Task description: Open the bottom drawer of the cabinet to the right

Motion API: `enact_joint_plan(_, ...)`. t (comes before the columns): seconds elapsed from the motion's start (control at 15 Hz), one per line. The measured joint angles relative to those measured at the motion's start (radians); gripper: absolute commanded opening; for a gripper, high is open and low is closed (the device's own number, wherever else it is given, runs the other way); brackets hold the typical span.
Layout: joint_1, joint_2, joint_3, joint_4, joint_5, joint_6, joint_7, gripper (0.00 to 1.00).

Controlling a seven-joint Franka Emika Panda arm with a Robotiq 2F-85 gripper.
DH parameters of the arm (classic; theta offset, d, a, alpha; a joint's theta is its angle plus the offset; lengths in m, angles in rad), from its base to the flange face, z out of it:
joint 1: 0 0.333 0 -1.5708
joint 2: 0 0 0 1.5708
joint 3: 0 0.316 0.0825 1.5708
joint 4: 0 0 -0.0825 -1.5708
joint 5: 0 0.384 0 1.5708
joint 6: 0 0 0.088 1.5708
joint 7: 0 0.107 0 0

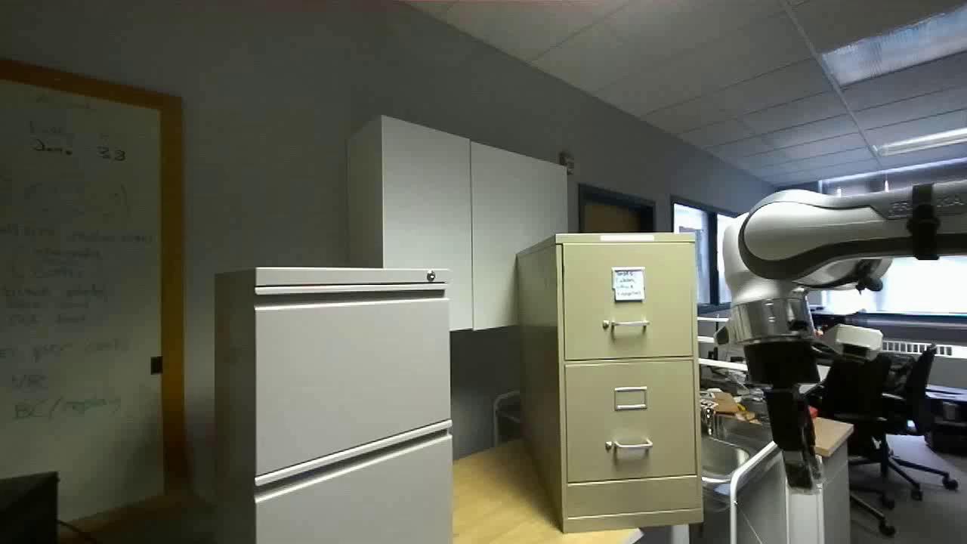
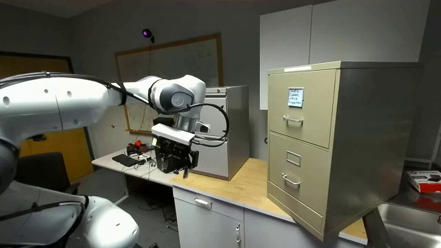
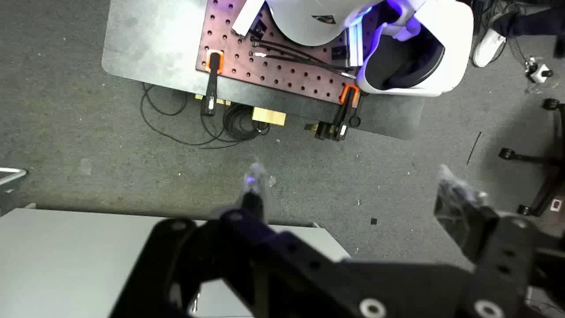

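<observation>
The tan metal filing cabinet (image 1: 540,370) stands on a wooden counter in both exterior views (image 2: 368,137). Its bottom drawer (image 1: 585,419) is closed, with an empty label frame and a small metal handle (image 1: 629,446); the drawer (image 2: 311,172) and handle (image 2: 291,180) also show in an exterior view. The top drawer (image 2: 313,106) is closed and bears a written card. My gripper (image 1: 802,468) points down in the air, in front of and apart from the cabinet; it also shows in an exterior view (image 2: 176,169). In the wrist view the gripper (image 3: 351,174) is open and empty above the floor. The cabinet is out of the wrist view.
A light-grey lateral cabinet (image 1: 351,378) stands beside the tan one on the counter (image 2: 241,177). White base cupboards (image 2: 213,224) are below. A sink (image 2: 410,220) and a red-white box (image 2: 427,181) lie beyond. The wrist view shows the robot's table (image 3: 150,44) with clamps.
</observation>
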Motion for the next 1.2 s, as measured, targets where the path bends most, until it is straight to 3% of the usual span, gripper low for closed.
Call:
enact_joint_plan(0.93, -0.006, 0.011, -0.004, -0.001, 0.001, 0.011, 0.01, 1.0)
enact_joint_plan(1.2, -0.023, 0.073, -0.04, 0.006, 0.035, 0.137, 0.028, 1.0)
